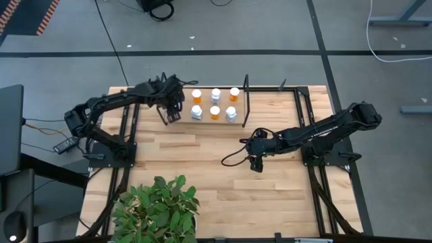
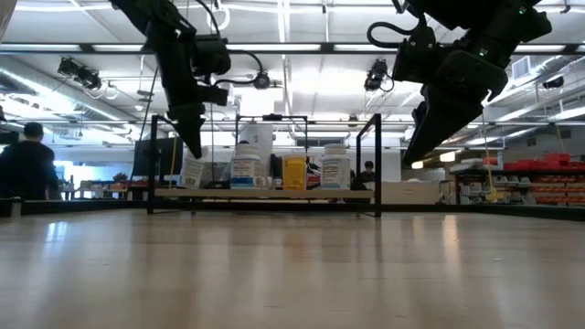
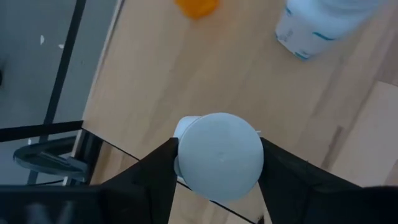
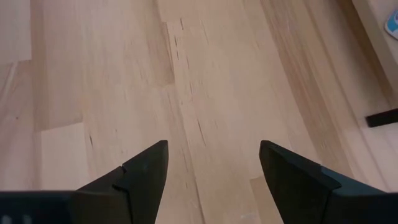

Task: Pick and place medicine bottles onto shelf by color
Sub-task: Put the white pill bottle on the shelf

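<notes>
My left gripper [image 1: 174,112] is shut on a white medicine bottle [image 3: 217,155] at the left end of the shelf [image 1: 205,104]. The bottle also shows below the fingers in the low view [image 2: 193,172]. Six bottles stand on their bases on the shelf in two rows. Orange bottles [image 1: 196,96] alternate with white ones [image 1: 216,94]. My right gripper [image 1: 256,162] is open and empty above the bare tabletop, near the shelf's right end. It also shows in its own wrist view [image 4: 211,168]. My left gripper pinches the white bottle between its two fingers, at opposite sides of the white cap [image 3: 184,155]. The fingers [image 3: 152,177] come from above, pointing down. The bottle stands nearly upright below them, over the shelf's left edge. I cannot tell whether its base touches the board.
The shelf's thin black uprights stand at both ends, left [image 2: 153,164] and right [image 2: 377,164]. A potted green plant [image 1: 158,206] stands at the table's near left. Black arm-mount frames [image 1: 310,128] lie on both sides. A person [image 2: 26,164] is far off in the room.
</notes>
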Tool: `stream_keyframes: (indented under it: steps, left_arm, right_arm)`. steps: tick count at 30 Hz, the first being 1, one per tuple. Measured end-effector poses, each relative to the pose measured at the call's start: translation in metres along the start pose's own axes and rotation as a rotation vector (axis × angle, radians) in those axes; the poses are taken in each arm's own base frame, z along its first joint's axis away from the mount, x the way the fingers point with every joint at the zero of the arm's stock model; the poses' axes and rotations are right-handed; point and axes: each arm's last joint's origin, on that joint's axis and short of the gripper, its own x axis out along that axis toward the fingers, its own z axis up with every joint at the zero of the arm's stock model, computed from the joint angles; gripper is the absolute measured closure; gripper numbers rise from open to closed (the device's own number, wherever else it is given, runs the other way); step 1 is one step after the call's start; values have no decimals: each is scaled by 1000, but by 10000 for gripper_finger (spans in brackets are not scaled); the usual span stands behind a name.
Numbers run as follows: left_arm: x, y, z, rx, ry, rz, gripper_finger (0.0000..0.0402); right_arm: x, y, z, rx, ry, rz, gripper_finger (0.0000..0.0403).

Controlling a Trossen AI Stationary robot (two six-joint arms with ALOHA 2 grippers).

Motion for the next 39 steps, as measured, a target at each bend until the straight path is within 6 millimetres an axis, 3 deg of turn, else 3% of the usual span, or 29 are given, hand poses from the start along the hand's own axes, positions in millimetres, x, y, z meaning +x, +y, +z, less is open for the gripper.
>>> stream_keyframes:
  steps: [18, 26, 39]
  left_arm:
    - [1, 10, 6, -87, -85, 40, 159]
    - [0, 8, 6, -95, -74, 35, 158]
    - [-40, -8, -2, -112, -131, 56, 159]
  right_arm:
    - [0, 0, 0, -9, -3, -8, 142]
    - [0, 0, 0, -9, -3, -8, 142]
    - [0, 0, 0, -5, 2, -4, 142]
